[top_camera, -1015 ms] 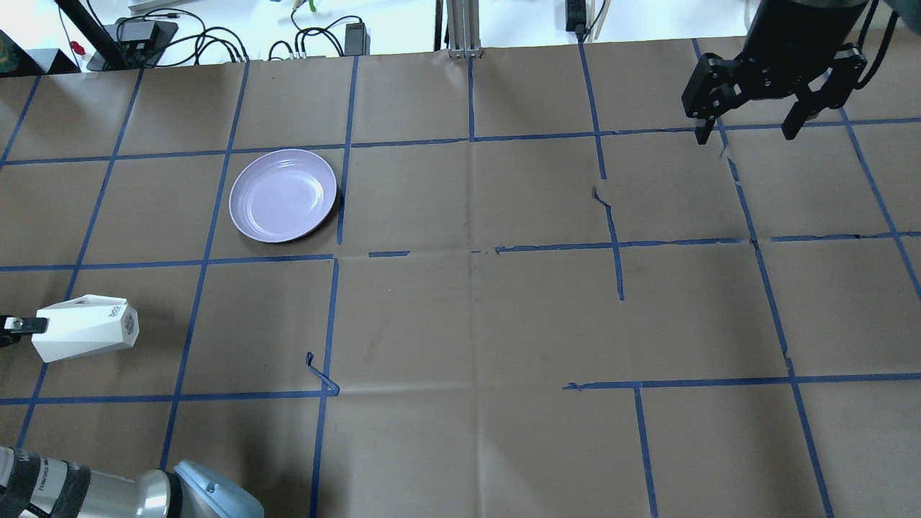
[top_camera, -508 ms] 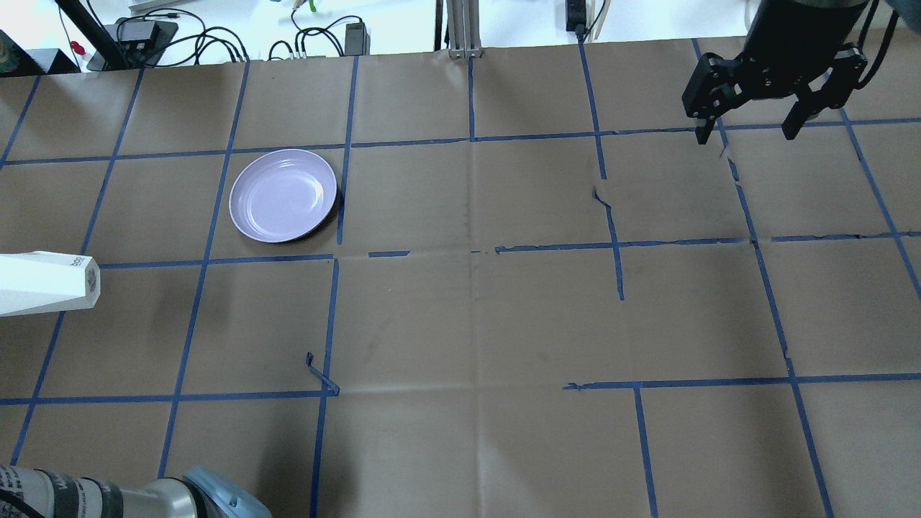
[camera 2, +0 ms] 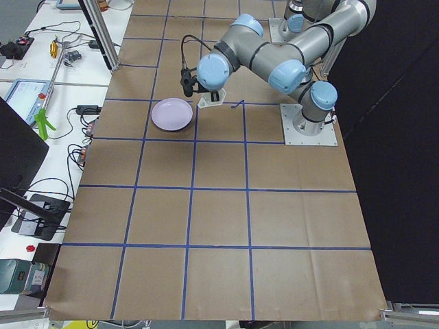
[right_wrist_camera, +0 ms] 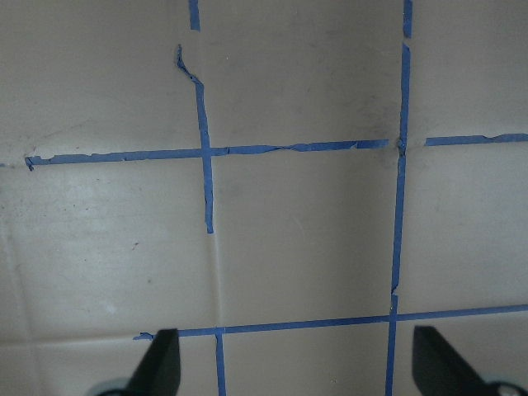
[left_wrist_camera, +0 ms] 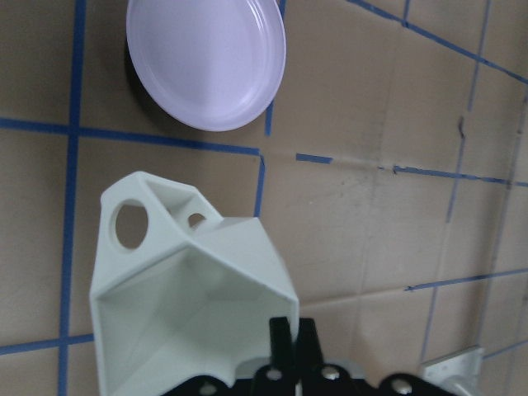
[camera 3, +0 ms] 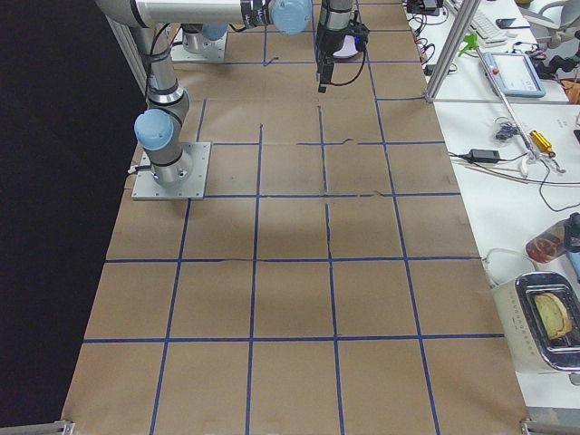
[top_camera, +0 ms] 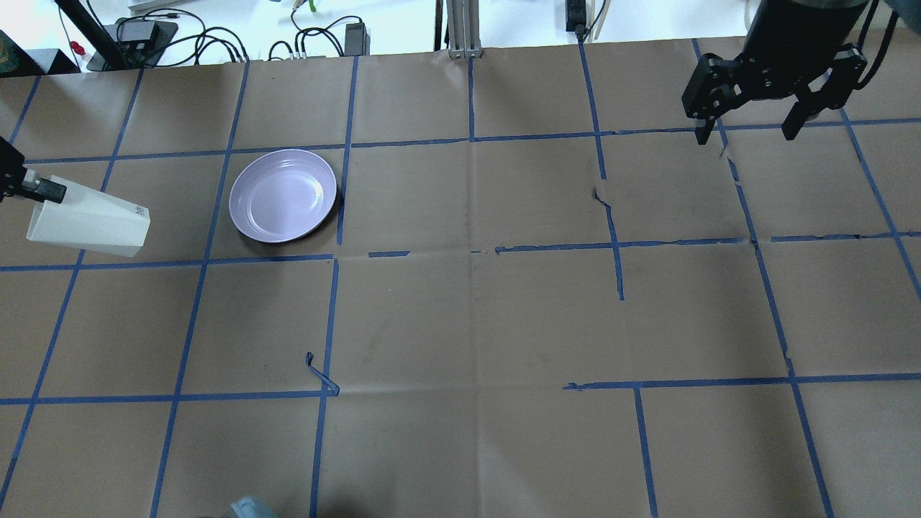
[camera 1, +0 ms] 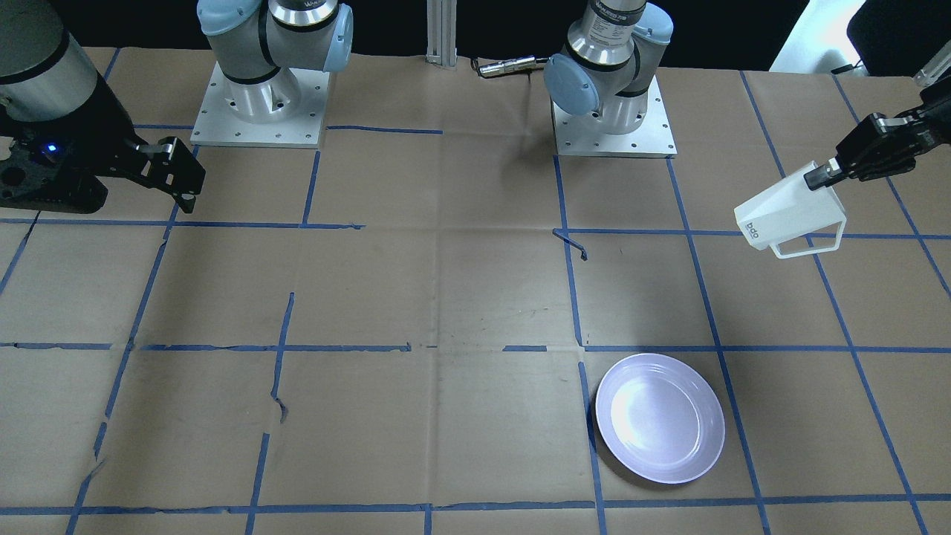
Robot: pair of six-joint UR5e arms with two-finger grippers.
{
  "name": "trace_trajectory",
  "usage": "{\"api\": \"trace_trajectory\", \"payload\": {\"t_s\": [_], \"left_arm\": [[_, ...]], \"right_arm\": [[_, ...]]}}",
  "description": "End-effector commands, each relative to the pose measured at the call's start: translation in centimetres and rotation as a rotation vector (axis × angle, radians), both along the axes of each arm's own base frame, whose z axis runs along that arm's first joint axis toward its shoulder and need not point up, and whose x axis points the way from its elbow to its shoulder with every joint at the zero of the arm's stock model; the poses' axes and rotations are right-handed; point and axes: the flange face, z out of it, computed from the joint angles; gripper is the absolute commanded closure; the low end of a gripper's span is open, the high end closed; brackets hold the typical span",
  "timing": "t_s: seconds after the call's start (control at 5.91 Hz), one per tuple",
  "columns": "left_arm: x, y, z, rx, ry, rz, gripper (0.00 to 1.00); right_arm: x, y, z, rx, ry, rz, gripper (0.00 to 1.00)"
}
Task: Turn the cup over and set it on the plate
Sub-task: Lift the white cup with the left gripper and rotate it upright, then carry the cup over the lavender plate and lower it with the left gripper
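At table's left edge: left hand (top_camera: pixel 44 191) pinched shut on cup (top_camera: pixel 90 224) rim wall, wrist angled down. Cup off table (top_camera: pixel 468 324), tilted near-sideways, narrow base toward plate (top_camera: pixel 283 194), handle underneath. Near plate, not touching. Right hand (top_camera: pixel 746 134) well apart, hovering, fingers spread wide.

The brown-paper table (top_camera: pixel 468 324), gridded with blue tape (top_camera: pixel 216 396), carries the lavender plate (top_camera: pixel 283 194).

Overhead and front-facing cameras look oppositely, sharing the plate (top_camera: pixel 283 195).
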Motion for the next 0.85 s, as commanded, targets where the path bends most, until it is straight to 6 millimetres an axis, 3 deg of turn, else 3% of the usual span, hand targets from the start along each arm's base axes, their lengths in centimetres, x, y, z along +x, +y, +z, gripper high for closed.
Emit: {"api": "trace_trajectory", "payload": {"t_s": [0.0,0.17,0.34,0.68], "left_arm": [[-11.8,-5.6,0.7,-0.092,-0.296,-0.070,1.00],[-17.1,-8.5,-1.0,-0.091,-0.418,-0.167,1.00],[-20.3,-11.8,-1.7,-0.083,-0.500,-0.228,1.00],[-21.4,-15.1,-6.7,-0.028,-0.497,-0.220,1.00]], "right_arm": [[0.0,0.0,0.0,0.001,0.000,0.000,0.00],[0.0,0.0,0.0,0.001,0.000,0.000,0.00],[0.0,0.0,0.0,-0.001,0.000,0.000,0.00],[0.0,0.0,0.0,0.001,0.000,0.000,0.00]]}}
